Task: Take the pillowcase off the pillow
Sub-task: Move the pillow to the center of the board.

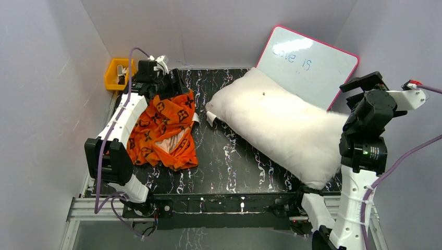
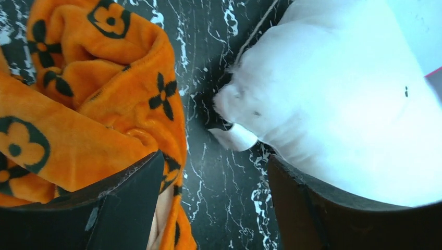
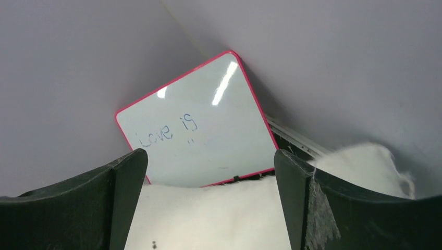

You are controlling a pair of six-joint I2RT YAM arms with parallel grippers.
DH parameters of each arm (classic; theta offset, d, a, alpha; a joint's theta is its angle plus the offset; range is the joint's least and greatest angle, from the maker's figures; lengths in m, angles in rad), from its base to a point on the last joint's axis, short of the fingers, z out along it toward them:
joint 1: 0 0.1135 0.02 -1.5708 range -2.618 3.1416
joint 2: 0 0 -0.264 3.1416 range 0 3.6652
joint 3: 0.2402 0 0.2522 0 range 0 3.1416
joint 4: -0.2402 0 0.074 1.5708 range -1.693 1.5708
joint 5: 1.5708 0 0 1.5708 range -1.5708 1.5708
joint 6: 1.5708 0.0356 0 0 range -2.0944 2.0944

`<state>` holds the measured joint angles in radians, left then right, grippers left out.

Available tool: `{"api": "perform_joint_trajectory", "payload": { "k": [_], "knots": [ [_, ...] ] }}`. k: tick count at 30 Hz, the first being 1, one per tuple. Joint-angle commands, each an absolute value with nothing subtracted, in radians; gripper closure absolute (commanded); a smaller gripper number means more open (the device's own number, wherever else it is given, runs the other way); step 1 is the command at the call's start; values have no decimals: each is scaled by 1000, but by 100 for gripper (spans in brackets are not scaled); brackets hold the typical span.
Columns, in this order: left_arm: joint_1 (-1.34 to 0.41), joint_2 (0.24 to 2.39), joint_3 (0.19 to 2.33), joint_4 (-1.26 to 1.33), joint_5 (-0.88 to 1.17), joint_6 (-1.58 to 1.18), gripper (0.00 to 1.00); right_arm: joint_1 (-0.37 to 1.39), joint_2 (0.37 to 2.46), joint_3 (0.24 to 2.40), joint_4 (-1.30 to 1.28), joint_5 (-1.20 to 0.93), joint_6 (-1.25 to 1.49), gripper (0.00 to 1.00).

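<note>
- The pillowcase [image 1: 164, 133] is found fully off, heaped beside the left claw [image 2: 213, 159], whose jaws are parted and empty.
- The pillow [image 1: 281, 125] is seen bare beneath the right claw [image 3: 209, 153], which is spread wide with nothing gripped.
- Removal is judged complete.

The pillowcase [image 1: 164, 133] lay crumpled in a bright-orange fleecy heap, printed with black flowers and monograms, a pale patch showing at its middle, on the left of the table [image 1: 229, 156]; the pillow [image 1: 281, 127], plump, plain white and bare, lay diagonally to the right, apart from it; a small tag [image 1: 211, 119] hung at its left end.
</note>
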<state>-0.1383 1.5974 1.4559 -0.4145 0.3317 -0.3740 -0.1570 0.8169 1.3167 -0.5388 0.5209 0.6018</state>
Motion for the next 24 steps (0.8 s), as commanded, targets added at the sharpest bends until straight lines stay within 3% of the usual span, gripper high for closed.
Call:
{"api": "perform_joint_trajectory", "payload": {
  "k": [1, 6, 12, 18, 24],
  "knots": [
    [-152, 1612, 1506, -446, 367, -368, 28, -159, 872, 1485, -567, 519, 523, 1],
    [-234, 1697, 1534, -414, 355, -365, 28, -159, 1001, 1615, -631, 290, 487, 1],
    [-354, 1856, 1606, -326, 297, -406, 27, -158, 1085, 1545, -570, -97, 473, 1],
    [-431, 2079, 1796, -320, 245, -429, 28, -113, 1112, 1496, -554, -216, 427, 1],
    [-511, 2238, 1983, -322, 223, -447, 28, 29, 1172, 1509, -565, -145, 349, 1]
  ]
}}
